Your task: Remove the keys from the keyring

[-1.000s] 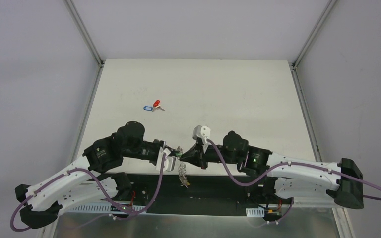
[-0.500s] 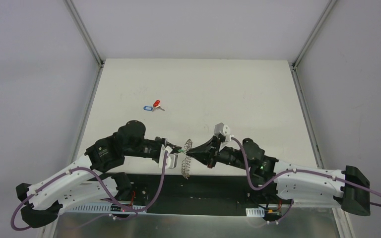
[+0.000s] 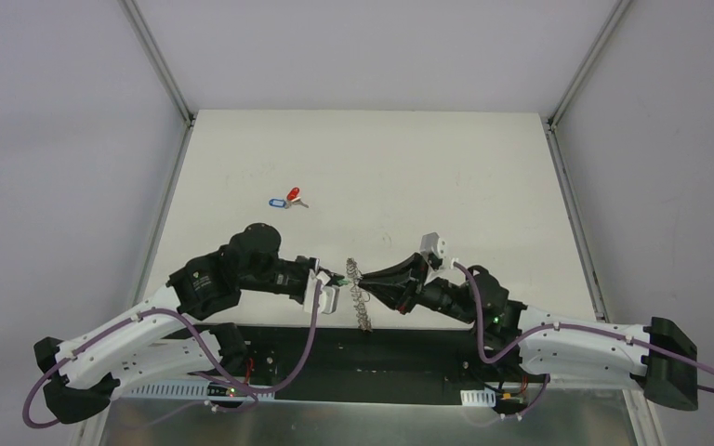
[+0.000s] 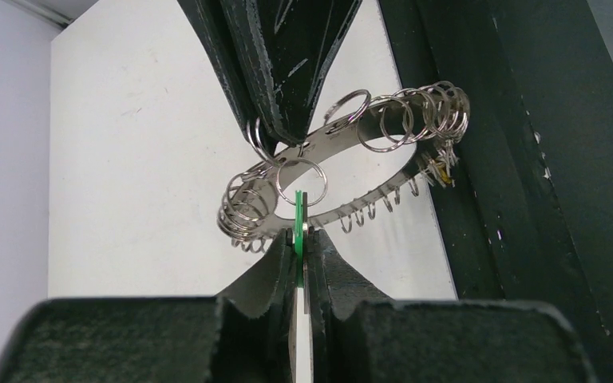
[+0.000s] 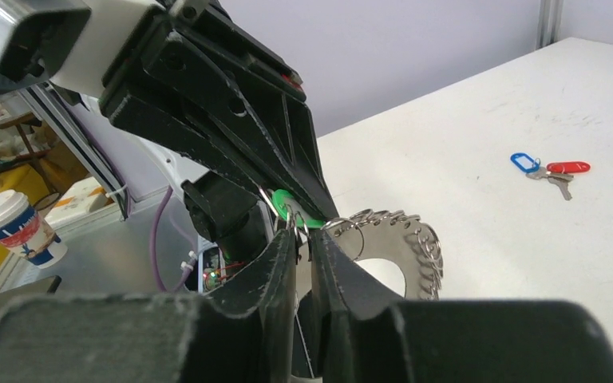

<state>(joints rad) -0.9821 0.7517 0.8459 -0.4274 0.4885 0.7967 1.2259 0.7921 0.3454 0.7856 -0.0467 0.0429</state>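
Table (image 3: 446, 167): flat white tabletop, with both arms reaching in from its near edge.
Loose keys: a tiny metal key with a blue plastic head (image 3: 277, 202) and a tiny metal key with a red plastic head (image 3: 292, 193) lie flat on the table, their metal ends touching. They are on the left half, well apart from both grippers.
Left gripper (image 4: 299, 243): black two-finger pincer, pointing right, jaws pressed tight on the green key.
Green key (image 4: 298, 209): tiny key with a flat green plastic head, held edge-on between the left fingers and lifted off the table. It meets a small wire loop of the keyring.
Keyring (image 4: 327, 140): round silvery metal band with a hollow centre, fringed with many small wire loops. It hangs in the air between the two grippers, over the table's near edge.
Right gripper (image 5: 302, 233): black two-finger pincer, pointing left, tips against a wire loop just beside the green key. The jaws are narrow with a thin slit between them; I cannot tell whether they pinch the loop.
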